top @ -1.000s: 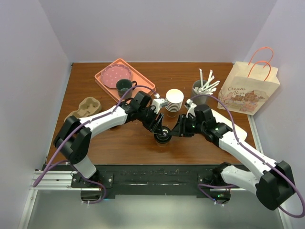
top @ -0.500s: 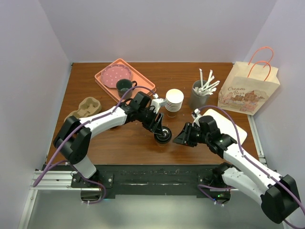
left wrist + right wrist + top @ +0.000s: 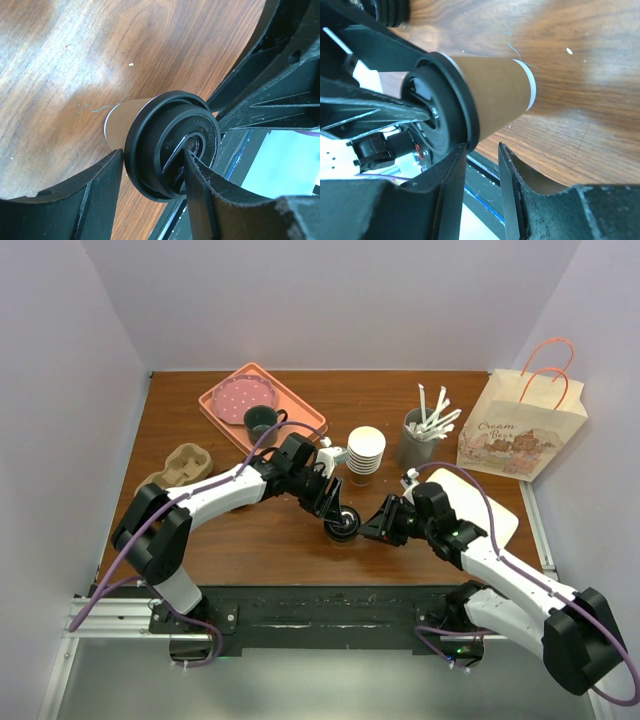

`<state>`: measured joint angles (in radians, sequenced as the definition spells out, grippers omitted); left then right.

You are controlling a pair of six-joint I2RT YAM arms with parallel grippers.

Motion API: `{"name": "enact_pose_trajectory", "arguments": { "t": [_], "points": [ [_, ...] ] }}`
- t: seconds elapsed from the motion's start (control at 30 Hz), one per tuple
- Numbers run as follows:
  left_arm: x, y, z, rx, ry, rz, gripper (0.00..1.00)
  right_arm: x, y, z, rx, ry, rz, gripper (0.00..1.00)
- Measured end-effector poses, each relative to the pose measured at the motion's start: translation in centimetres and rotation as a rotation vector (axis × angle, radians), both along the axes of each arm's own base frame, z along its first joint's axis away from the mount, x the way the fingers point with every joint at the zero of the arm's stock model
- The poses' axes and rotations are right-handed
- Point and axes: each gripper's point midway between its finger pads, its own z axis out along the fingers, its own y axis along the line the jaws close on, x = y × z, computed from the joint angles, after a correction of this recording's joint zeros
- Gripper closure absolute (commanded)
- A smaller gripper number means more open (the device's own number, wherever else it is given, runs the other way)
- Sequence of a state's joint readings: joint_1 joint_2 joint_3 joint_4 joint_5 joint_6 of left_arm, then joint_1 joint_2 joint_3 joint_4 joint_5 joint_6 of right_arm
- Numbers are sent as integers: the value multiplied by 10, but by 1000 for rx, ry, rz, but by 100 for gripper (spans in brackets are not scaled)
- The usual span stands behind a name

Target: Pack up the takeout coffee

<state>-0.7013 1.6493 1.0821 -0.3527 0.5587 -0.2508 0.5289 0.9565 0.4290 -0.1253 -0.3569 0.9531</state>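
takeout coffee point(image 3: 342, 526) upright on table point(image 3: 260, 540), front-centre, between the two arms.
left gripper point(image 3: 154, 155): half-open, sitting on the black lid point(image 3: 150, 145). One finger against the outside of the rim, other fingertip on the lid's top face near centre. Looks like a pinch on the lid.
right gripper point(image 3: 482, 150): jaws narrow, nothing between them. Tips are at the cup's right side, just under the lid rim. Can't tell if they touch it. The brown wall runs past the tips, not into the gap.
Behind the cup: stack of white cups point(image 3: 366, 450), then grey holder with straws point(image 3: 415, 445).
Left: pulp cup carrier point(image 3: 183, 465).
Back left: orange tray point(image 3: 290, 400) with pink plate point(image 3: 238, 397) and dark green mug point(image 3: 262, 421).
Far right: paper bag point(image 3: 520, 430), standing, well apart from the cup.
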Motion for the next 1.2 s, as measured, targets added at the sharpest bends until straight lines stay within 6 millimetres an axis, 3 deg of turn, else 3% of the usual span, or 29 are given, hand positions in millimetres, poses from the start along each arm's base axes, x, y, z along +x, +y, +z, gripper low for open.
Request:
{"name": "enact_pose_trajectory", "arguments": {
  "t": [0.2,0.47,0.63,0.77,0.9,1.0,1.13,1.2],
  "points": [
    [0,0,0,-4,0,-1,45,2,2,-2,16,-3,-9,71],
    [0,-1,-1,-9,2,1,45,4,1,-4,0,6,-15,85],
    [-1,-1,-2,-11,13,11,46,3,1,-6,-17,-1,-24,86],
    [-1,-1,-2,-10,17,14,46,3,3,-5,-24,-12,-29,78],
    [0,-3,-1,-13,15,11,46,3,-3,3,-55,-33,-43,67],
    [1,-4,-1,-17,11,-2,46,11,-15,17,-127,-86,-70,67],
    [2,-8,0,-27,-20,-50,48,30,-15,49,-169,-190,-57,71],
    [3,-9,0,-31,-31,-77,48,35,-14,52,-186,-208,-43,71]
  ]
}}
